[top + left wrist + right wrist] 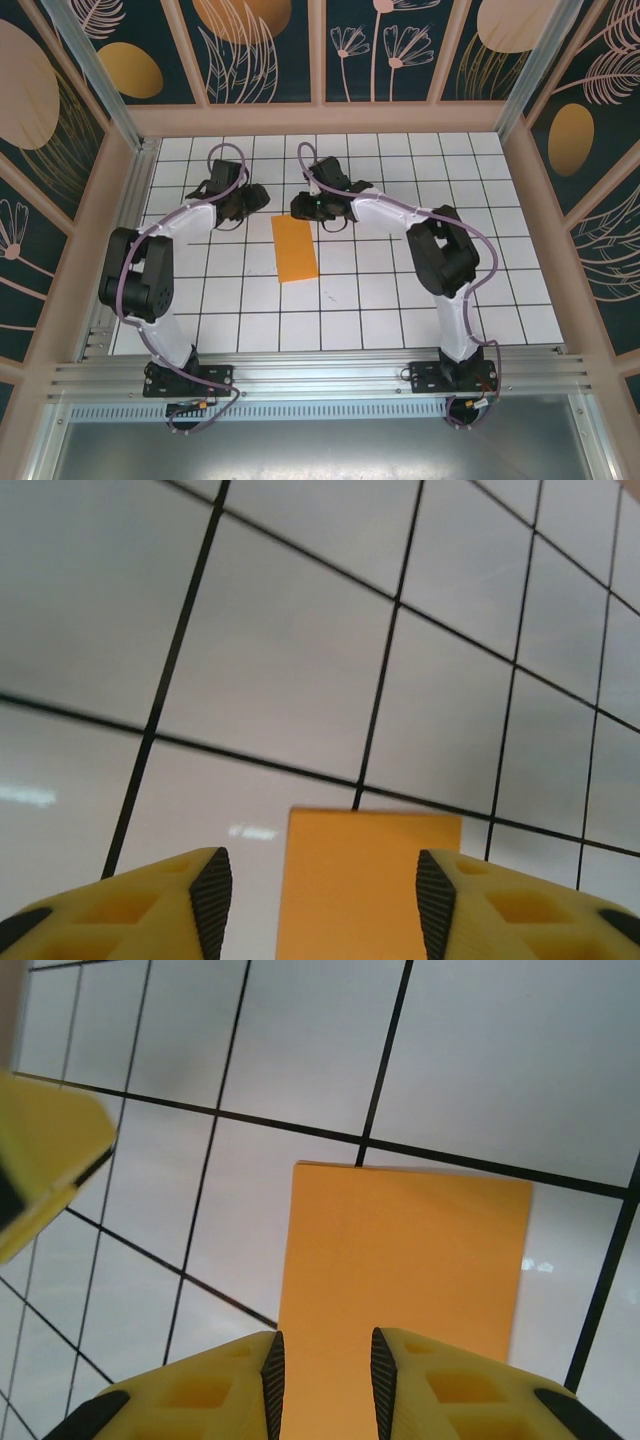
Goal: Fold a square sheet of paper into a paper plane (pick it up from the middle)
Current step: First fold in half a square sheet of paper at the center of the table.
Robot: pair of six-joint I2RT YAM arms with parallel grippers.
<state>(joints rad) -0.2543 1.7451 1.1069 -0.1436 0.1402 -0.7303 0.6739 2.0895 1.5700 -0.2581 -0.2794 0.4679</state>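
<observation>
The square sheet of paper (pixel 294 248) is bright orange and lies flat on the white grid table as a narrow rectangle, about one tile wide and two long. A paper plane is out of view. My left gripper (pixel 253 200) hovers just off the paper's far left corner. In the left wrist view it (pixel 322 880) is open, its jaws wide apart above the paper (pixel 370 880). My right gripper (pixel 303 206) sits at the paper's far edge. Its jaws (pixel 326 1360) stand a little apart, open, with the paper (pixel 410 1250) lying flat beneath them.
The table (pixel 400 300) is white with a black grid. Wooden-framed walls with leaf patterns (pixel 250 50) enclose it. An aluminium rail (pixel 320 375) runs along the near edge. A yellow finger of the left gripper (pixel 40 1160) shows at the left of the right wrist view.
</observation>
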